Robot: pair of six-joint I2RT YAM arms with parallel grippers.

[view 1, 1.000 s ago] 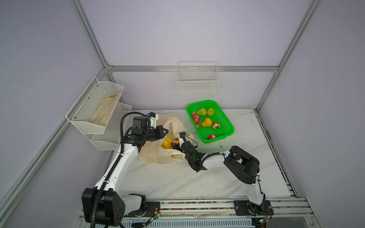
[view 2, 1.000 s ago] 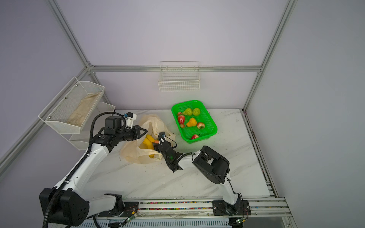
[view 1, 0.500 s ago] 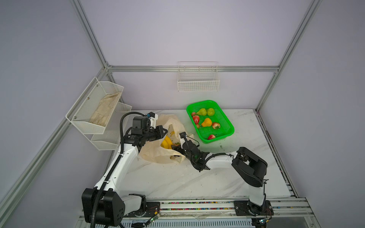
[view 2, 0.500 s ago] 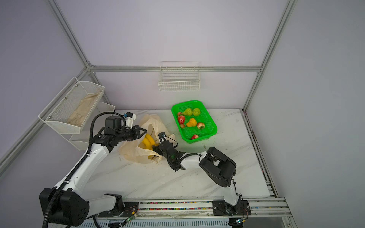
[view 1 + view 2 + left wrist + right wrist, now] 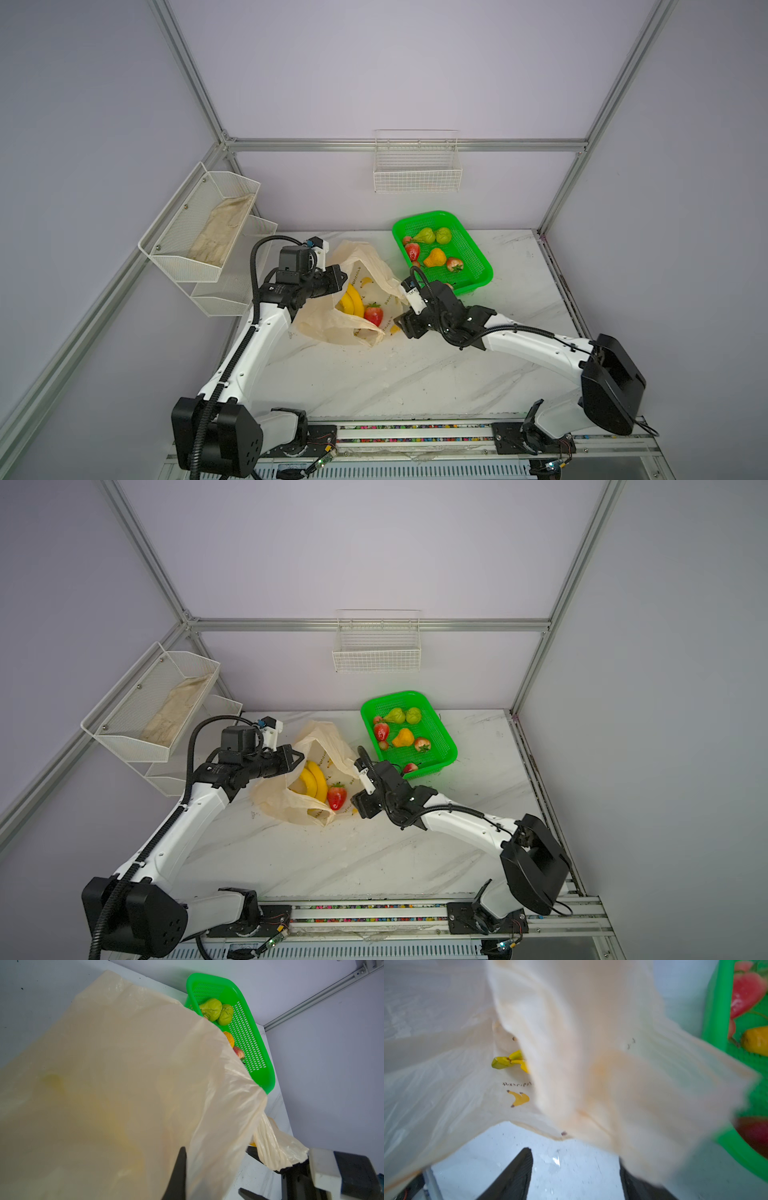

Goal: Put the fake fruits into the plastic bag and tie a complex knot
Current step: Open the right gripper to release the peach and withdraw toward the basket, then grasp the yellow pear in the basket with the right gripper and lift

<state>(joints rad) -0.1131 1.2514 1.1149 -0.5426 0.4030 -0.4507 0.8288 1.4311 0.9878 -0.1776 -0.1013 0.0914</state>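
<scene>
1. Left of centre in a top view, the left gripper is clamped on the raised rim of the plastic bag, propping its mouth open toward the right.
2. Centre frame, the bag lies on the marble table, with a banana bunch and one strawberry inside.
3. Just right of the bag's mouth, the right gripper hovers low. In the right wrist view its fingers stand apart over bare table, gripping nothing.
4. Up and right of that gripper, the green basket holds the other fake fruits, its long axis running from upper left to lower right. The right arm looks much the nearer for the next pick, though its fingers point away, toward the bag.
</scene>
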